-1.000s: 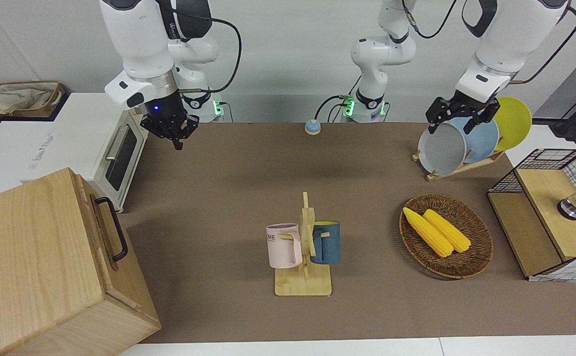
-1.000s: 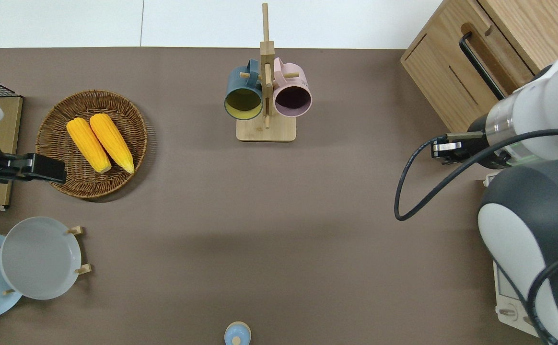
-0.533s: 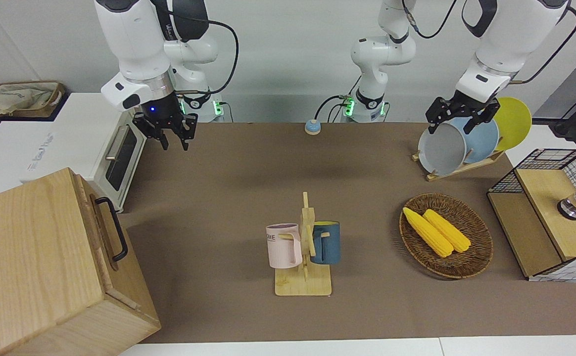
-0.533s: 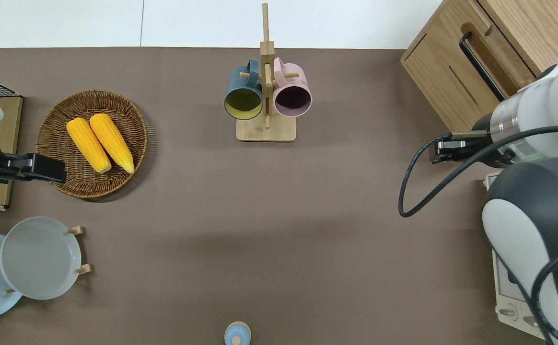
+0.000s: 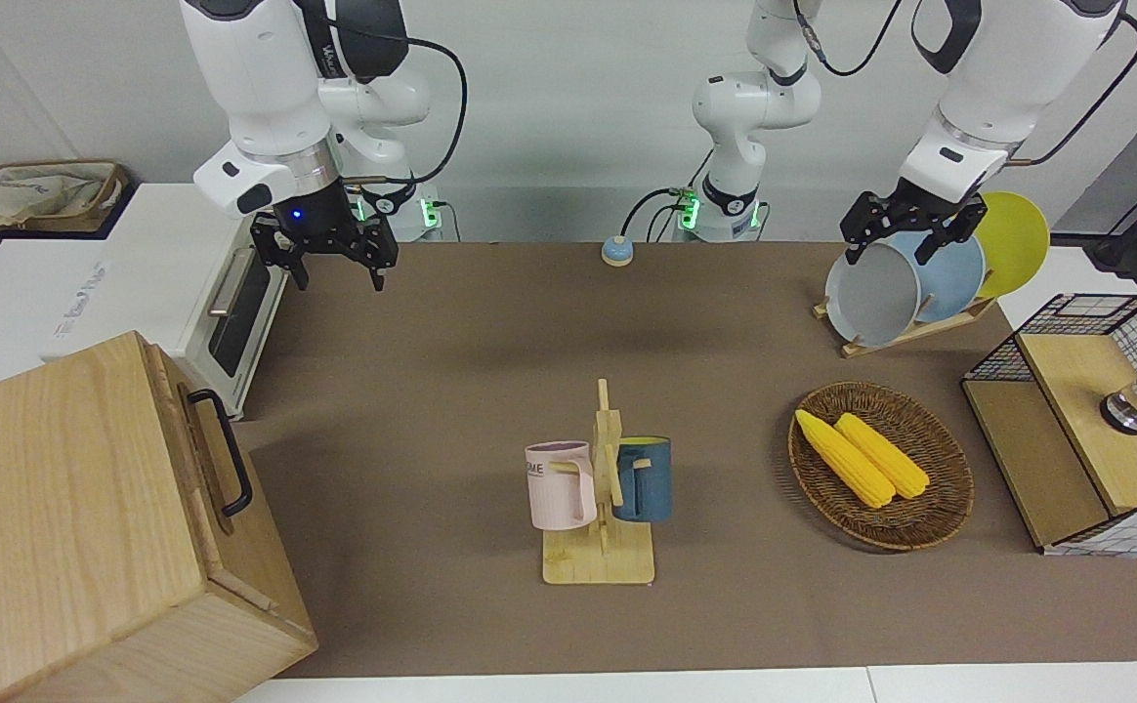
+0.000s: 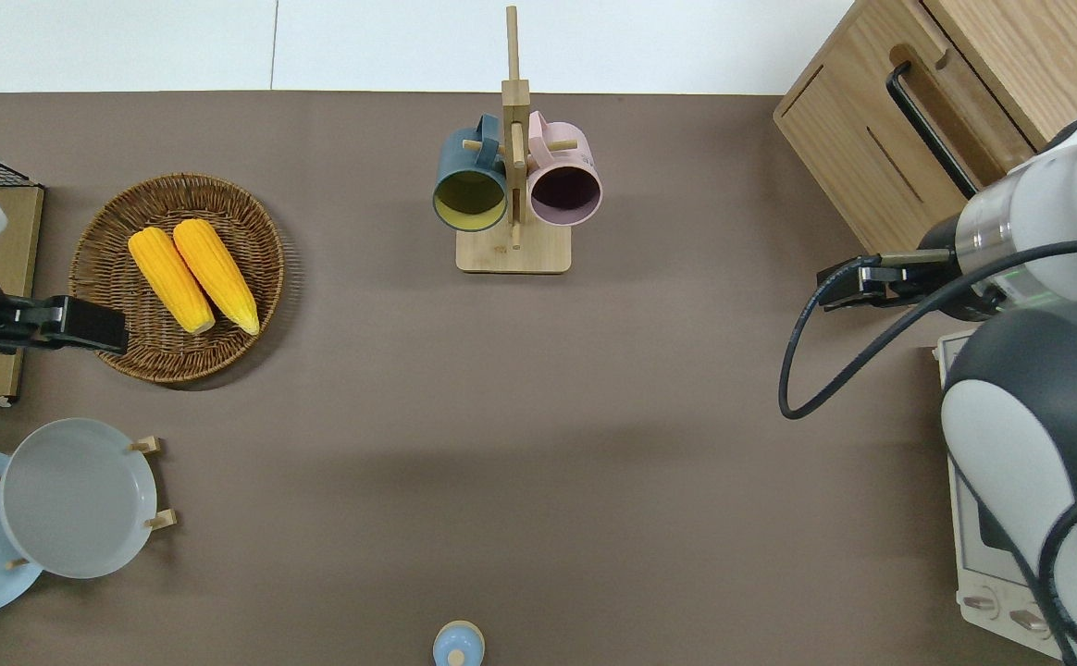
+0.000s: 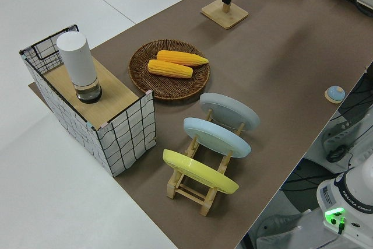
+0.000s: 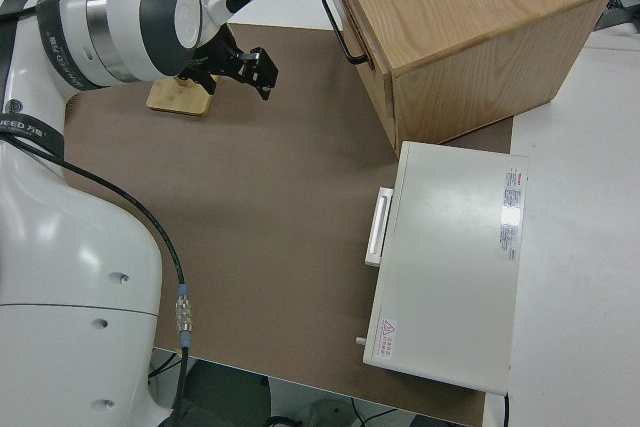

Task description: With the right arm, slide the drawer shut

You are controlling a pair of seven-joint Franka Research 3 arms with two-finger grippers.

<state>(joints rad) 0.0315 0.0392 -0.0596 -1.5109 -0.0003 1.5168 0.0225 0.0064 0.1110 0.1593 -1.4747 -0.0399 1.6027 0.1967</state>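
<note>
Drawer point(image 5: 205, 459): lower left of the front view, flush in its cabinet point(image 5: 70, 527); closing appears done.
Right gripper point(image 5: 334, 266): upper left, fingers spread, empty, well apart from the handle point(image 5: 225, 451).
Left arm: parked.

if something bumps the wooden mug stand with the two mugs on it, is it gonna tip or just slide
The mug stand would probably slide before tipping: its flat base sits on the smooth brown table. Its post is tall and narrow, though, so a high knock could likely rock it. The pink mug and blue mug merely hang on pegs, so they may swing or slip off.
</note>
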